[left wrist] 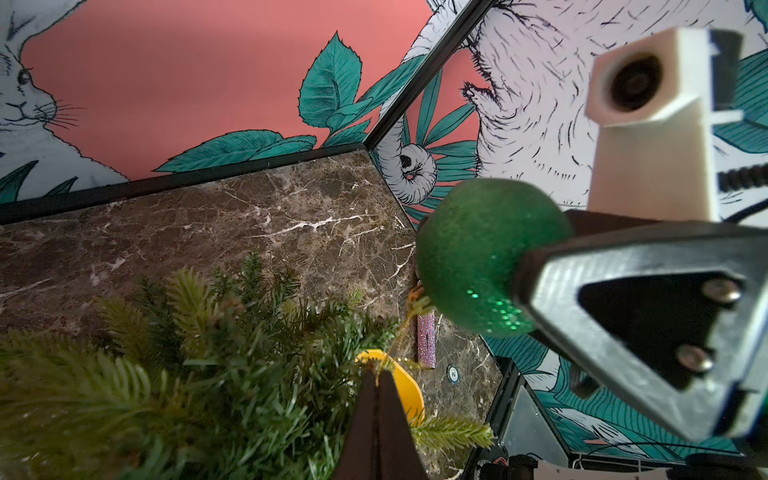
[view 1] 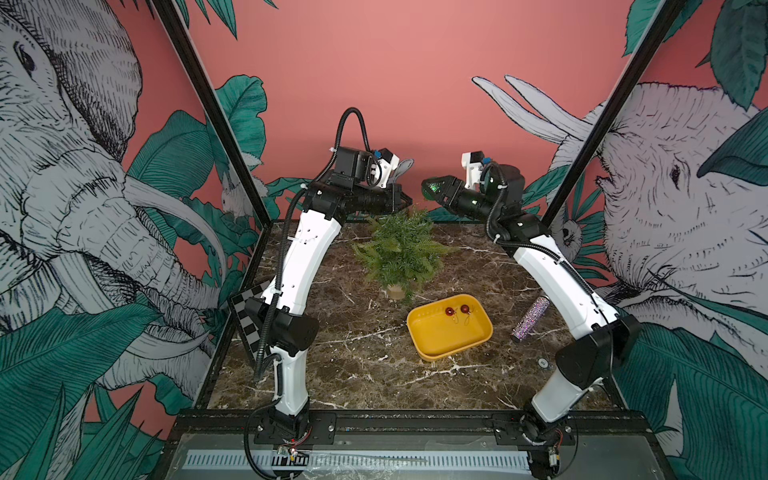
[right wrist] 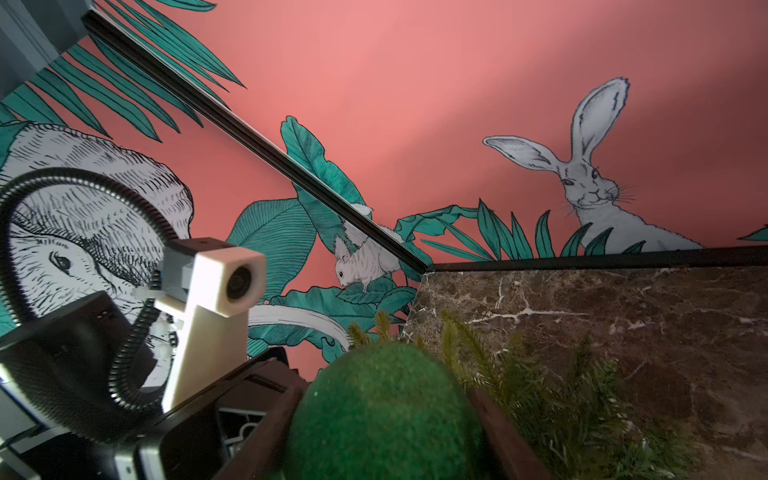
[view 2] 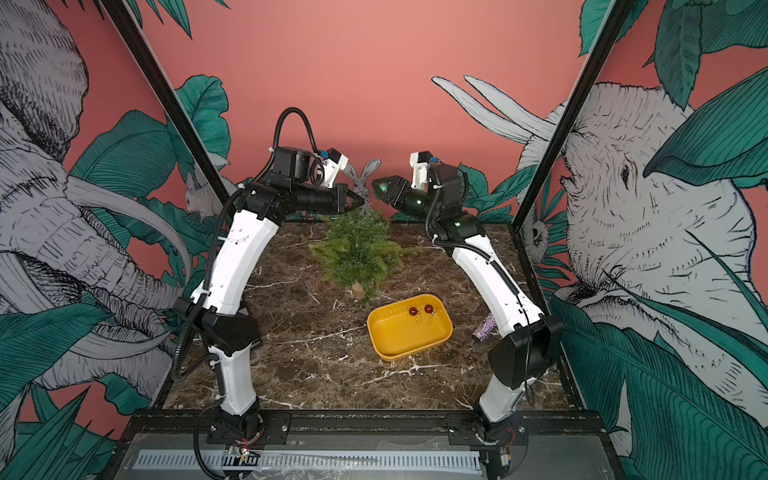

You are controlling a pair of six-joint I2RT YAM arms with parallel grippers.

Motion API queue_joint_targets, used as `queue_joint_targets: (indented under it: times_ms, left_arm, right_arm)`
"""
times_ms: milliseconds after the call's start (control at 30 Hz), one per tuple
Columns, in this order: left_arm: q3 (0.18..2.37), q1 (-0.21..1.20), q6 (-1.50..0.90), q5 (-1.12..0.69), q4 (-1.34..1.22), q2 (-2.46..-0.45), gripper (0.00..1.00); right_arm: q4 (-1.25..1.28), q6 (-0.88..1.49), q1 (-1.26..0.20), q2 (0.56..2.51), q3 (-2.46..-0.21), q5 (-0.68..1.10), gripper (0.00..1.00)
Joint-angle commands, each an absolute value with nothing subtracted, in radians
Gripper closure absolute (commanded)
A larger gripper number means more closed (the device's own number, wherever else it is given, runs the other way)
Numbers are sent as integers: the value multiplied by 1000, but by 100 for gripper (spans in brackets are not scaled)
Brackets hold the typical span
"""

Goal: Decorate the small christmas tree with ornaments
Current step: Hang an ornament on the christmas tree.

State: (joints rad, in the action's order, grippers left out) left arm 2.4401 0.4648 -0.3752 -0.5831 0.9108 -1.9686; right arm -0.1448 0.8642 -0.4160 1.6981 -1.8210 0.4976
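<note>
Left of the small green artificial christmas tree (view 1: 401, 249), a black-and-white checkerboard card (view 1: 249, 320) leans at the edge of the brown marble tabletop (view 1: 353, 353). Just left of the tree's tip, and about level with it, the left gripper (view 1: 408, 203) has its jaws pressed fully together. In the left wrist view its fingertips (left wrist: 361, 436) pinch the thin gold string loop (left wrist: 405, 322) of the glittery green ball ornament (left wrist: 478, 257). The tree stands upright in its short tan round pot (view 1: 396, 292), toward the back of the tabletop. Above and just right of the tree's tip, the right gripper (view 1: 433, 185) holds the green ball itself in the air, its jaws parted about halfway with 1 finger on each side. Right of the tree and nearer the front, a yellow rounded-rectangle plastic tray (view 1: 436, 355) sits flat. Inside it, 2 shiny dark-red ball ornaments (view 1: 449, 311) (view 1: 464, 308) lie side by side against its back wall. Further right of the tree, a glittery silver-purple cylinder (view 1: 530, 320) lies on the marble near the tray, not touching it.
</note>
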Motion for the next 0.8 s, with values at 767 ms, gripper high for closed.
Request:
queue_joint_targets:
  times_ms: [767]
  left_arm:
    - [2431,451,-385,-555,938,-1965,100]
  right_arm:
    - [-142,870,-406,1716,-1829,502,42]
